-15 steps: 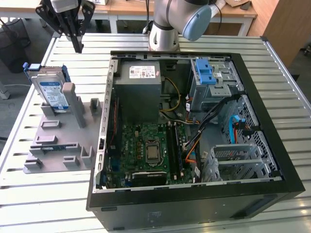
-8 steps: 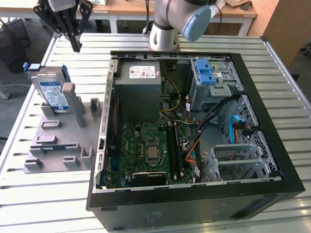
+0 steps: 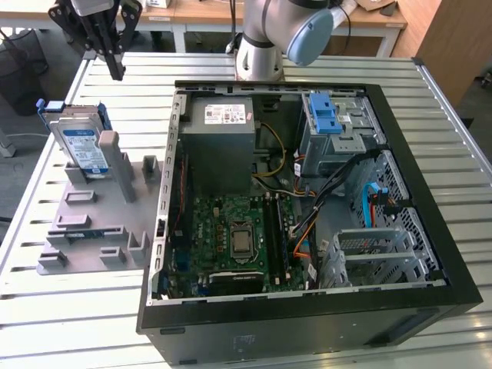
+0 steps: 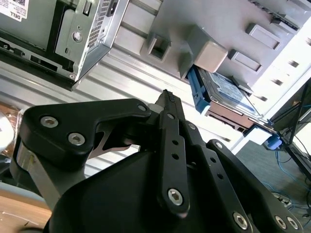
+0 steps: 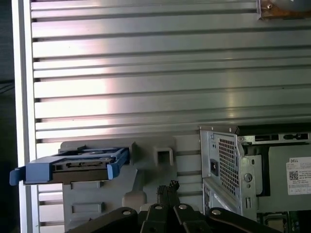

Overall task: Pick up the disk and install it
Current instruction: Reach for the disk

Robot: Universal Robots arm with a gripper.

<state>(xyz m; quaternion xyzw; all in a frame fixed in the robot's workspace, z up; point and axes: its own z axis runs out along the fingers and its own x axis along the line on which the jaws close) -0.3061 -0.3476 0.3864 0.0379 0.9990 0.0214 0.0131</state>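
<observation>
With hand closed, empty, near the desk corner: spread wide, square up over the disk leaning in its grey holder, grip the blue-framed edges evenly.

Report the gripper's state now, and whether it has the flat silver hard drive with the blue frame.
Gripper: closed, holding nothing; the flat silver hard drive with the blue frame stands apart in its grey plastic holder.
</observation>
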